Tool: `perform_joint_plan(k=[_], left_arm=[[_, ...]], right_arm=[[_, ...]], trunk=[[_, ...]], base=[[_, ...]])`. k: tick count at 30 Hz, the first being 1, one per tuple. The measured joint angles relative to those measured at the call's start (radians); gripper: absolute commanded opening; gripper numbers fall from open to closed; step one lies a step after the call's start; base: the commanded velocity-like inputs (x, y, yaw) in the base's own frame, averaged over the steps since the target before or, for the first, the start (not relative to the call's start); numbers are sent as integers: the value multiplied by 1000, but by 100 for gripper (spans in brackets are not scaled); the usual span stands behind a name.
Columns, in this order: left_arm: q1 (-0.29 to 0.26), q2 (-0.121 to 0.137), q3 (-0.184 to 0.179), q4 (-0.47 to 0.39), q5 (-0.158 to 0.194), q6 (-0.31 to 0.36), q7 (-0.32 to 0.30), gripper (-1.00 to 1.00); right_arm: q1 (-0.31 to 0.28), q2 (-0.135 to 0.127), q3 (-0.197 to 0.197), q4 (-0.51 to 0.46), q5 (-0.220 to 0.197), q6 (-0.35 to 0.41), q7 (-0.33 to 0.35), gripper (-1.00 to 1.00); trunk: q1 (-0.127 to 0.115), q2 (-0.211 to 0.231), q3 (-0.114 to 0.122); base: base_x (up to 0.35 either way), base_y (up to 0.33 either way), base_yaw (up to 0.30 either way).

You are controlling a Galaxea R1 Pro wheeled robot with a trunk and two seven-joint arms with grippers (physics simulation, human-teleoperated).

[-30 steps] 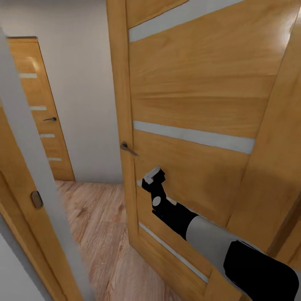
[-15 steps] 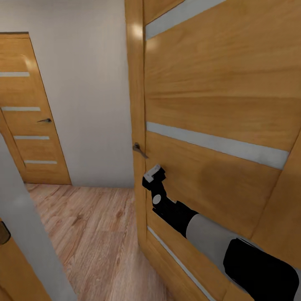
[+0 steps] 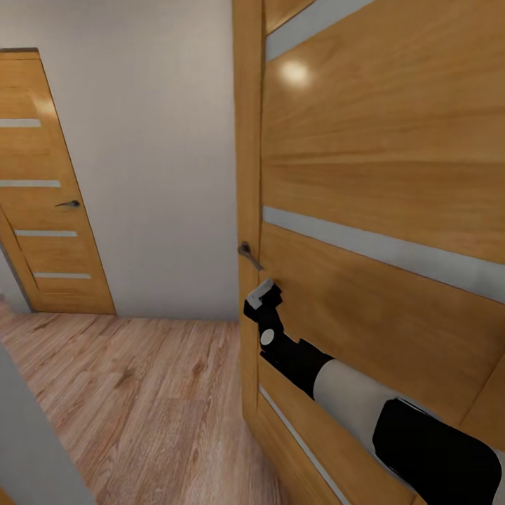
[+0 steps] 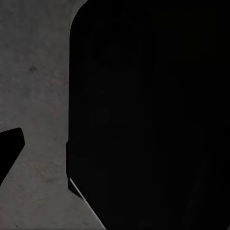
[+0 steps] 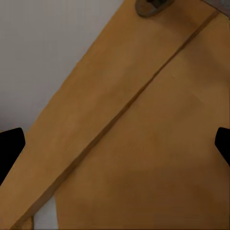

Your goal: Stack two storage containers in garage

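- Wooden door (image 3: 379,182) looms at our right in the head view, right gripper (image 3: 265,297) almost on it just below the handle (image 3: 247,252); jaw state we can't tell here. No containers around, plank floor (image 3: 140,393), so we're not in the garage. Risk: rolling on scrapes the arm.
- Left wrist: grey mottled surface (image 4: 33,96) beside something dark; jaws unreadable.
- Right wrist: fingertips (image 5: 10,143) spread wide, empty, door panel (image 5: 143,143) close ahead, could snag.

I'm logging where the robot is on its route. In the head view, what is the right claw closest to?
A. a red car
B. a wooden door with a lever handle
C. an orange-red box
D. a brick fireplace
B: the right claw is at the wooden door, just below its lever handle.
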Motion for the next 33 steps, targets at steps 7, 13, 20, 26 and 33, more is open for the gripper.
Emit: perform_joint_plan(k=[7, 13, 20, 26, 33], left_arm=[[0, 0, 0, 0, 0, -1, -1, 100], [0, 0, 1, 0, 0, -1, 0, 100], [0, 0, 1, 0, 0, -1, 0, 100], [0, 0, 1, 0, 0, -1, 0, 100], [0, 0, 1, -1, 0, -1, 0, 100]], right_arm=[[0, 0, -3, 14, 0, -11, -2, 100], [-1, 0, -33, 15, -5, -11, -2, 100], [-1, 0, -54, 19, -3, -12, 1, 100], [-2, 0, -60, 83, -3, -27, -2, 100], [-21, 0, -70, 124, -11, -47, -4, 100]], trunk=[[0, 0, 0], [0, 0, 0], [0, 0, 0], [0, 0, 0], [0, 0, 0]], base=[[7, 0, 0], [0, 0, 0], [0, 0, 0], [0, 0, 0], [0, 0, 0]])
